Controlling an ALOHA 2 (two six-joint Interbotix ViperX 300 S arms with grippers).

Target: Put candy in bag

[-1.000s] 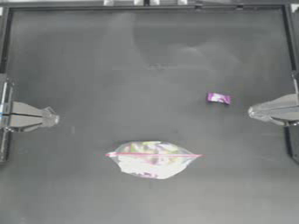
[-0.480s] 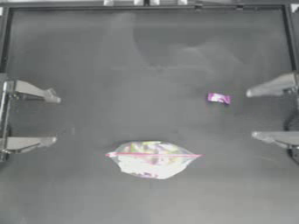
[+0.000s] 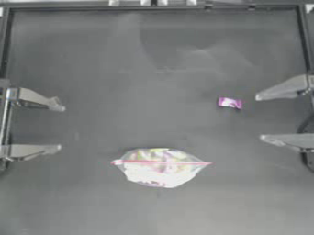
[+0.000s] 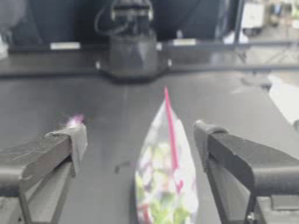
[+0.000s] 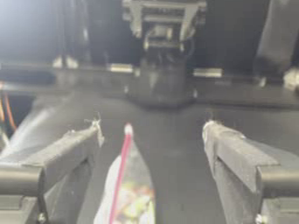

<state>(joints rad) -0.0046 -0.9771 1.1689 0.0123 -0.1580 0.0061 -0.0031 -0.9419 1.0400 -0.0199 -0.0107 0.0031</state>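
The candy [image 3: 230, 103], a small pink-magenta wrapped piece, lies on the table right of centre, just left of my right gripper's upper jaw. The bag [image 3: 160, 165], clear plastic with a pink-red zip strip and colourful sweets inside, stands upright near the front middle. My left gripper [image 3: 58, 128] is drawn back at the left edge, open and empty. At the right edge my right gripper [image 3: 260, 117] is also open and empty. The left wrist view shows the bag [image 4: 165, 175] between the jaws farther off and the candy [image 4: 76, 119] as a pink speck. The right wrist view shows the bag [image 5: 125, 192].
The dark table is framed by a raised rim [image 3: 153, 6] along the back and sides. Each wrist view shows the opposite arm's base [image 4: 133, 52] across the table.
Both grippers were shut a second ago and have opened wide. The candy and the bag have not moved.
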